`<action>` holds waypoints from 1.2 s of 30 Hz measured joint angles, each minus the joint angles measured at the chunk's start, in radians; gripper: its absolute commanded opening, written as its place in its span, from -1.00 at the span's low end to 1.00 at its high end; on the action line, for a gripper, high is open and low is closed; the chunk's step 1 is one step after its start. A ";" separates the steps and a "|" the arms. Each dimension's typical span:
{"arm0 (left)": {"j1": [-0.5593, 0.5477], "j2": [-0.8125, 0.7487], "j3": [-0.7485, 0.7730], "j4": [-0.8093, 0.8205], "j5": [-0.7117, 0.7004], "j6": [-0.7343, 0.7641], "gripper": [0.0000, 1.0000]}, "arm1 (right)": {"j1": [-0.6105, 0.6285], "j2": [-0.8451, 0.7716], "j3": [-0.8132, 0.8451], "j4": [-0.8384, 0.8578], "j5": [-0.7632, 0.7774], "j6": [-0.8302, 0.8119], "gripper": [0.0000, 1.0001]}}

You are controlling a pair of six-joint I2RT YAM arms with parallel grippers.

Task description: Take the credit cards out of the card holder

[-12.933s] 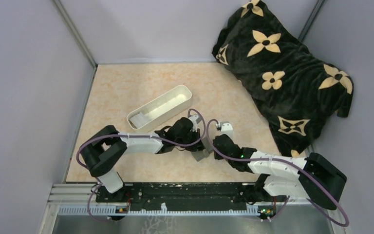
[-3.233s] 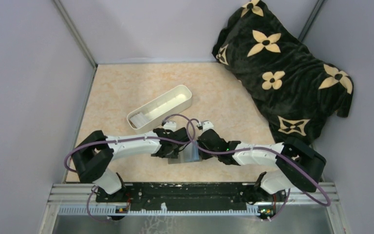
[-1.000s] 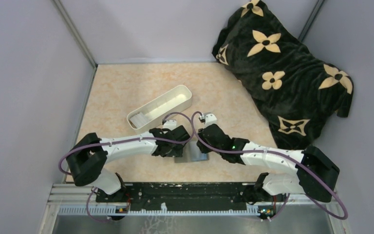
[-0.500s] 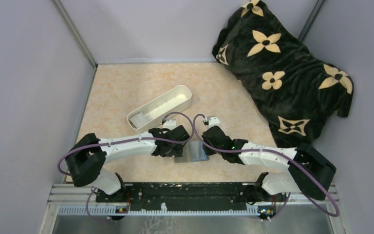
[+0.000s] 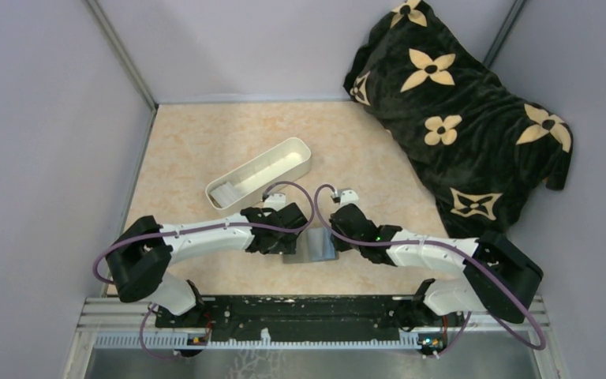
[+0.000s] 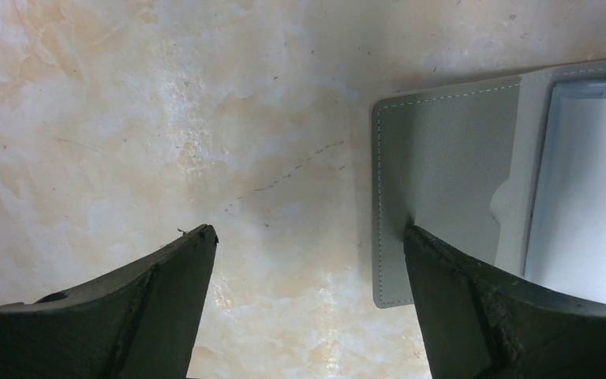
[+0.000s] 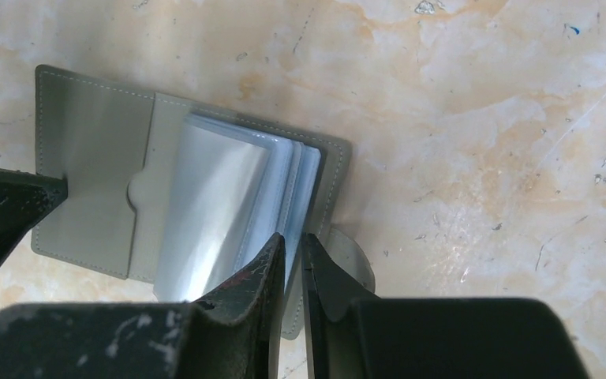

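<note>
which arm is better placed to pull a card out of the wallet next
Right. The right gripper sits nearly closed at the cards' edge; a grip is unclear. The left gripper is wide open, one finger on the wallet flap, off the cards.

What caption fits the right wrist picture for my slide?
Right gripper, nearly closed, at the edge of the pale cards in the open grey card holder.

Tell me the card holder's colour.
Grey with pale edge stitching; the card holder shows best in the right wrist view.
</note>
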 measured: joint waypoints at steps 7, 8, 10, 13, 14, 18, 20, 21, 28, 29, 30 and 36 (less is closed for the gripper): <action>0.000 -0.004 0.000 0.000 0.000 0.000 0.87 | -0.005 0.016 -0.008 0.008 -0.010 0.000 -0.69; 0.000 -0.004 0.000 0.000 0.000 0.000 0.87 | -0.005 0.022 -0.008 0.010 -0.015 0.000 -0.69; 0.000 -0.004 0.000 0.000 0.000 0.000 0.87 | -0.005 0.035 -0.008 0.020 -0.030 0.000 -0.68; 0.000 -0.005 0.000 0.000 0.000 0.000 0.87 | 0.001 0.054 -0.008 0.038 -0.047 0.002 -0.68; 0.000 -0.005 0.000 0.000 0.000 0.000 0.87 | 0.005 0.063 -0.008 0.045 -0.048 0.004 -0.68; 0.000 -0.009 0.000 0.000 0.000 0.000 0.87 | 0.032 0.098 0.006 0.078 -0.047 0.008 -0.68; 0.000 -0.014 -0.001 0.001 0.000 0.000 0.87 | 0.051 0.113 0.016 0.089 -0.049 0.013 -0.68; 0.000 -0.016 -0.002 0.002 0.000 -0.001 0.87 | 0.060 0.117 0.018 0.091 -0.052 0.016 -0.68; 0.000 -0.016 -0.018 0.006 0.003 -0.003 0.86 | 0.073 0.117 0.020 0.090 -0.069 0.023 -0.68; 0.000 -0.016 -0.019 0.007 0.003 -0.003 0.87 | 0.074 0.117 0.020 0.090 -0.071 0.023 -0.68; 0.000 -0.016 -0.021 0.008 0.003 -0.003 0.86 | 0.074 0.117 0.021 0.090 -0.074 0.023 -0.68; -0.001 -0.016 -0.037 0.015 0.007 -0.004 0.86 | 0.077 0.117 0.052 0.084 -0.086 0.023 -0.68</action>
